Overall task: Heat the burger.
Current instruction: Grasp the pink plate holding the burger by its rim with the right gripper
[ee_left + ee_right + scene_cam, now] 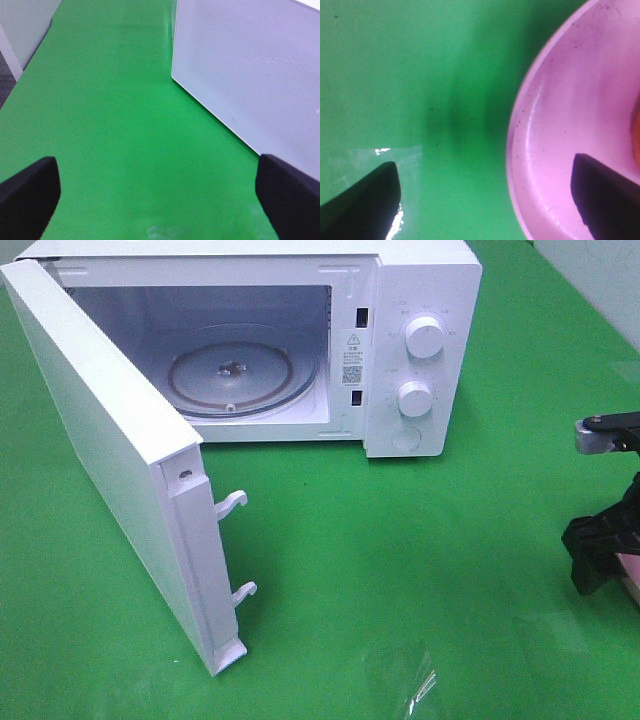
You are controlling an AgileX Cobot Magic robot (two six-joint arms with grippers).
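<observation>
Only an orange sliver of the burger shows, at the edge of the right wrist view, lying on a pink round plate. My right gripper is open just above the plate's rim, one finger over the plate and the other over the green cloth. In the exterior view it sits at the far right edge, and the burger is out of frame there. The white microwave stands at the back with its door swung wide open and its glass turntable bare. My left gripper is open and empty beside the door.
The open door juts far forward on the left, with two latch hooks sticking out. Two knobs are on the microwave's right panel. A shiny patch of clear film lies on the green cloth near the front.
</observation>
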